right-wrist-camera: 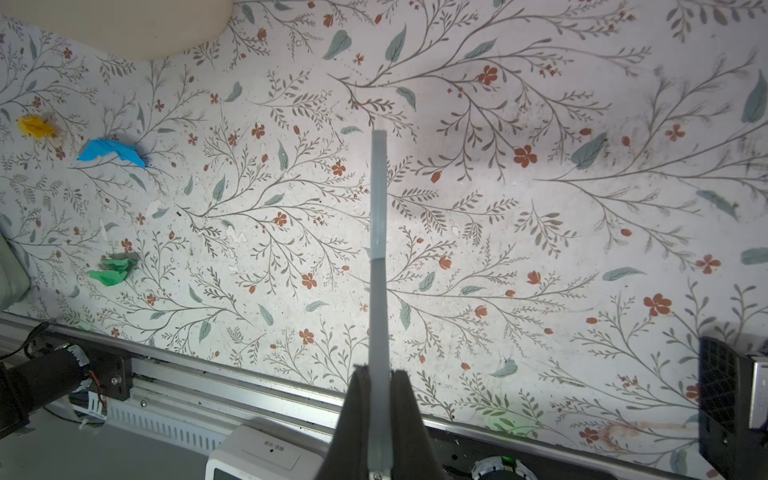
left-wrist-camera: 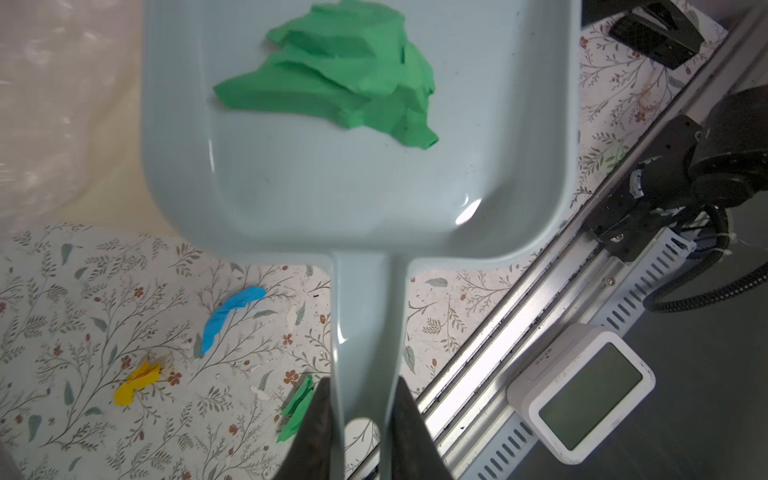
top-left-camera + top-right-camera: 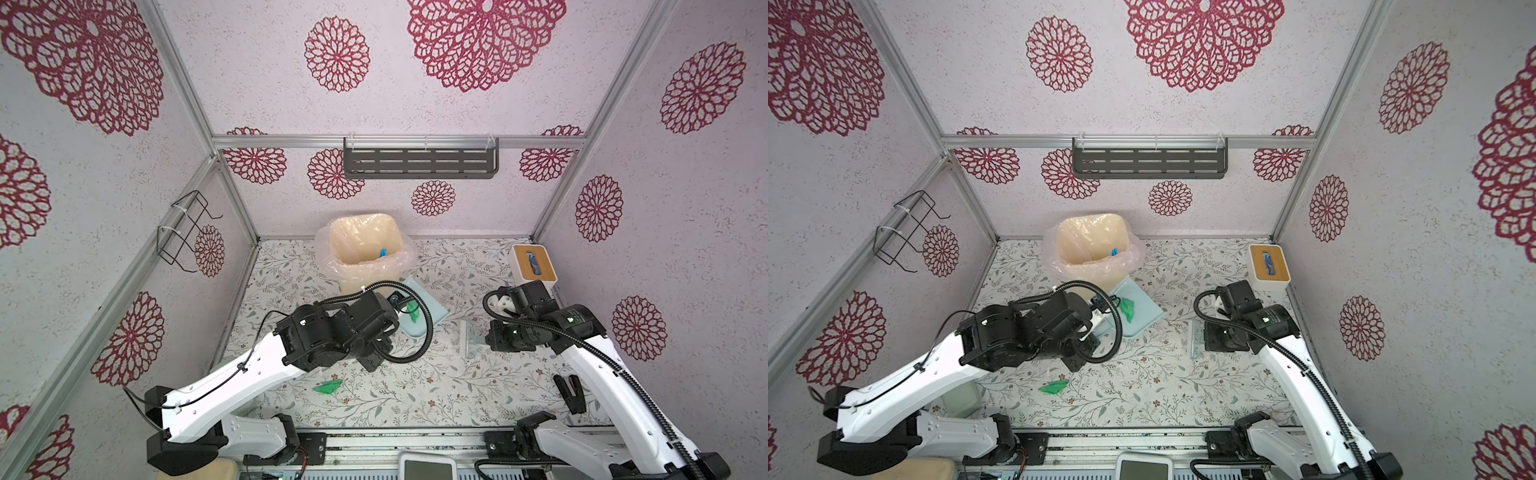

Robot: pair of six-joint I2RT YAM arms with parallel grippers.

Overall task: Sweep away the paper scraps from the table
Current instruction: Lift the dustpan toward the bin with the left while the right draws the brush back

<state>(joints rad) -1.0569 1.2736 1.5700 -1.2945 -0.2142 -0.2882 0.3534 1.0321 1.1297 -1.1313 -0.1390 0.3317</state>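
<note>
Sitting loose in the dustpan: one green wad of the paper scraps. A blue scrap, yellow scrap and second green scrap lie on the tabletop. Left hand clenched on the pan handle, beside the bin. Right hand clamped on a thin sweeper blade. Risk: pan tips early and the wad slides off short of the bin. Pan's front lip is cut off. From above, the left arm hides the blue and yellow bits.

We've got one green scrap in our dustpan by the bin, a second green scrap loose on the table.
</note>
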